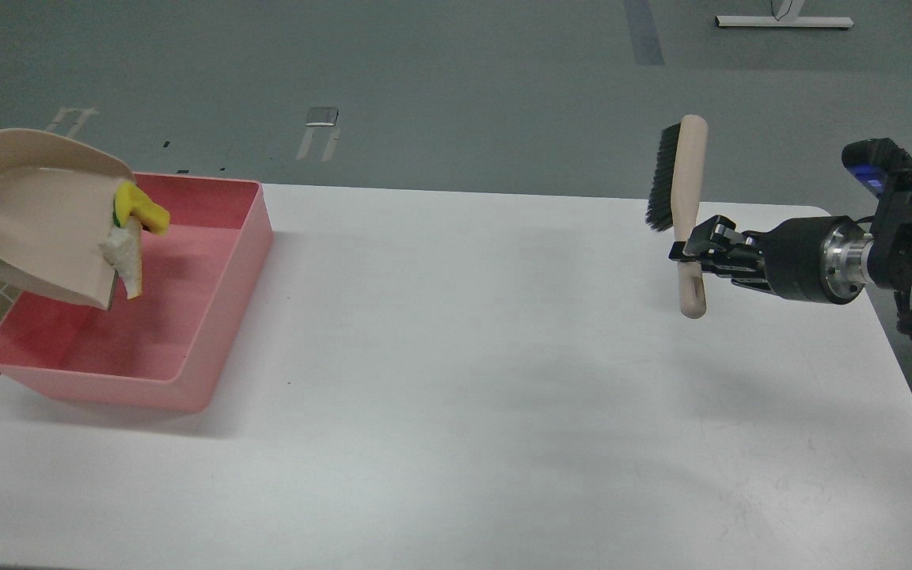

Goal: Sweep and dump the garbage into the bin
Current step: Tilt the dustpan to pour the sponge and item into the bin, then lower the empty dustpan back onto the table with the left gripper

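Head view: the right gripper (697,252) is reaching in from the right edge, its jaws pinching the lower part of a beige brush (691,207) handle. The brush is standing nearly upright above the white table (464,380), black bristles facing left at the top end, the rounded handle end hanging just below the fingers. The left gripper is not showing anywhere in this view, so its jaw state cannot be told. At the left edge a beige dustpan (28,229) is hanging tilted over the bin (210,317), its open lip pointing down and to the right above the bin's interior; whatever is holding it is lying outside the view. The garbage is sitting right at that lip: the yellow sponge piece (147,210), with green backing showing at its left side, is lying on top, and the white bread slice (127,257) is hanging below it, touching it, its point drooping past the lip over the bin floor. The bin is resting on the table's left part, well apart from the brush. Nothing is standing between the scraps and the pink floor beneath them. Grey floor is running beyond the table.
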Motion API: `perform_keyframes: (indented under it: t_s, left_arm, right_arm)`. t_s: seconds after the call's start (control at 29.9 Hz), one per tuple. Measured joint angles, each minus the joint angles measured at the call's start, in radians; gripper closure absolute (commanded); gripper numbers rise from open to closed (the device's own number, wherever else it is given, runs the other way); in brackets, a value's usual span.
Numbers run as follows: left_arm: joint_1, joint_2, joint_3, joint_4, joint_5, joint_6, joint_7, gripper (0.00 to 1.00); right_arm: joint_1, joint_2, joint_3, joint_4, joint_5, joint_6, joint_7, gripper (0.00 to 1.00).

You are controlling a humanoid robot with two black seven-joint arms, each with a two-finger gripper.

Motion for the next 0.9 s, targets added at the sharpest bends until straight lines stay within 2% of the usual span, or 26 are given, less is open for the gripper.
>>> perform_keyframes:
  t_s: [0.33,0.47,0.67,0.9]
  left_arm:
    - [-0.061,0.007,-0.005,-0.027,0.009,-0.002,0.000,1.00]
    - [-0.089,0.007,-0.021,-0.041,-0.006,-0.026,0.000,1.00]
    - [-0.095,0.013,-0.092,-0.100,-0.086,-0.134,0.000,1.00]
    - [-0.094,-0.008,-0.100,-0.237,-0.161,-0.132,0.000,1.00]
  right_arm:
    - [-0.001,0.004,0.000,0.001,0.000,0.000,0.000,1.00]
    - [-0.001,0.013,0.000,0.002,0.000,0.000,-0.001,0.99]
    - [-0.002,0.015,0.000,0.002,0.000,0.000,-0.001,0.99]
    - [0.004,0.021,0.001,0.005,0.000,0.000,-0.003,0.99]
